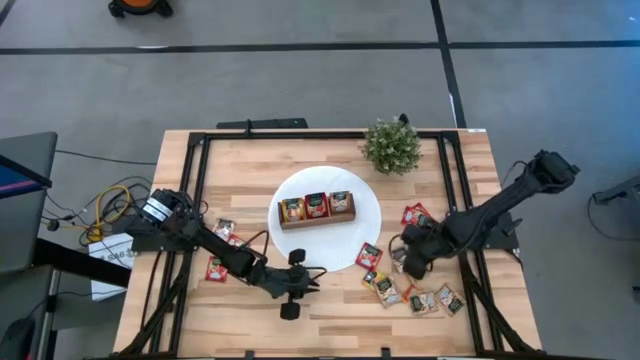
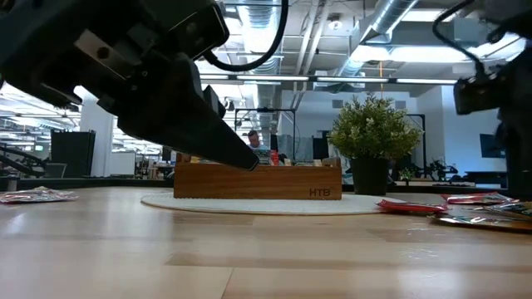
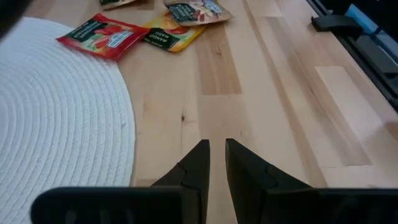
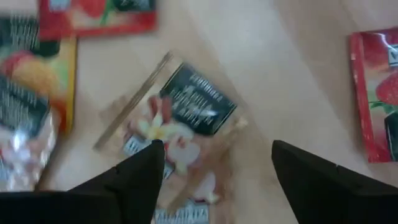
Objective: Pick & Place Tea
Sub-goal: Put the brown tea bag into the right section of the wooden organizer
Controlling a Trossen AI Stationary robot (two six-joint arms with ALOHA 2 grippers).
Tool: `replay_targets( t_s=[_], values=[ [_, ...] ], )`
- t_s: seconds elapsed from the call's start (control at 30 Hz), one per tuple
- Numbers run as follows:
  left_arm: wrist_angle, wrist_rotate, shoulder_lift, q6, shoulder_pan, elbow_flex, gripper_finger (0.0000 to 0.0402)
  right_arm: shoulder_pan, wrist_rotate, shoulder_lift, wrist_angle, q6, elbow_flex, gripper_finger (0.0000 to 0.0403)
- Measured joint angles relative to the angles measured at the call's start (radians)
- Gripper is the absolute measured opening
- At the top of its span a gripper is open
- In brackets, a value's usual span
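The right end effector, fingers spread wide, is hovering over a beige tea sachet lying flat on the desk, right of the white disc; its long axis is running diagonally. Judged step: reaching; next, descending and closing squarely. The left end effector, pressed nearly together, is waiting near-left.

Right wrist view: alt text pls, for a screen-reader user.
The right gripper hangs open just above a beige tea sachet lying flat on the wooden table. Red sachets and a yellow-orange sachet lie around it.
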Motion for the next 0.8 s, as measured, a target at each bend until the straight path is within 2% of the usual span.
replay_targets(
  t_s=[0.23, 0.37, 0.53, 0.67, 0.8],
  values=[
    [0.009, 0.033, 0.0, 0.058, 0.015, 0.0, 0.0041, -0.066, -0.064, -0.131, 0.214, 0.124, -0.158, 0.0284],
    [0.014, 0.033, 0.0, 0.068, 0.016, 0.0, 0.0041, -0.069, -0.062, -0.139, 0.248, 0.178, -0.201, 0.0281],
    [0.026, 0.033, 0.0, 0.069, 0.015, 0.0, 0.0041, -0.044, -0.052, -0.137, 0.303, 0.161, -0.211, 0.0276],
    [0.029, 0.033, 0.0, 0.064, 0.015, 0.0, 0.0041, -0.04, -0.053, -0.133, 0.325, 0.154, -0.213, 0.0238],
    [0.029, 0.033, 0.0, 0.047, 0.015, 0.0, 0.0041, -0.04, -0.048, -0.132, 0.326, 0.132, -0.215, 0.0168]
  ],
)
